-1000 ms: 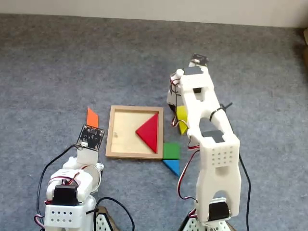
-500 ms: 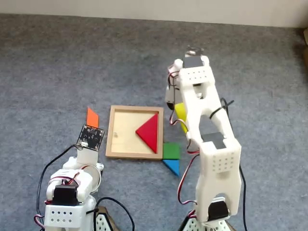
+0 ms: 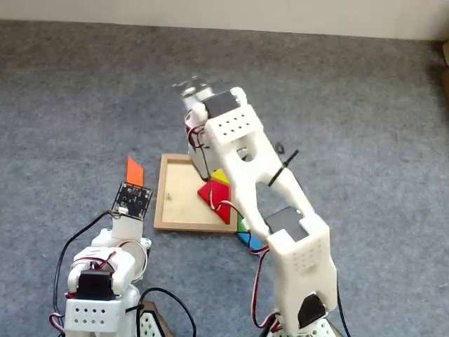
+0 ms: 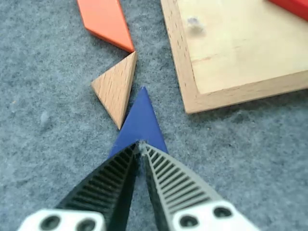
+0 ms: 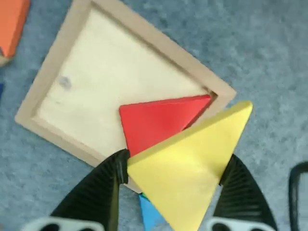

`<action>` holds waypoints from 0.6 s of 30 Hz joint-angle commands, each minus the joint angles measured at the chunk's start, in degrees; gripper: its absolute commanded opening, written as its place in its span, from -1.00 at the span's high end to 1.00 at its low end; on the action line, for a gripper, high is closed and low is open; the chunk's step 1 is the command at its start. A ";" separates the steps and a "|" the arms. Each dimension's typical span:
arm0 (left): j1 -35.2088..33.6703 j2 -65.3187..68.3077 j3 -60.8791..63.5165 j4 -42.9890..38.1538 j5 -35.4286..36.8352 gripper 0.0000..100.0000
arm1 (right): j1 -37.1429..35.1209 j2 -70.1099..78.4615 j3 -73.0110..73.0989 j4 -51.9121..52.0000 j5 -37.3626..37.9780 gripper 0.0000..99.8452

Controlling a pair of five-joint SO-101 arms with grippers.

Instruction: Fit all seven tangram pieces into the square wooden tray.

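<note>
I've got the tray [image 3: 163,203] near the middle of the table, red triangle [image 3: 216,198] inside on the side toward the right edge, right end effector [image 5: 175,161] clamped on the yellow triangle [image 5: 187,163] above it, and left end effector [image 4: 139,147] fully closed, tips at the dark blue triangle [image 4: 140,120].
</note>
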 commanded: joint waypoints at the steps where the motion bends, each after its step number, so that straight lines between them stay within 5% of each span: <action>1: 0.66 -2.42 1.10 0.26 -0.26 0.99 | -1.36 -4.26 -2.95 -1.63 13.27 0.70; 10: 0.66 -2.42 1.10 0.26 -0.26 0.99 | -1.98 -3.21 0.84 -7.69 40.26 0.70; 18: 0.66 -2.42 1.10 0.26 -0.26 0.99 | -3.74 0.57 7.78 -16.13 44.40 0.70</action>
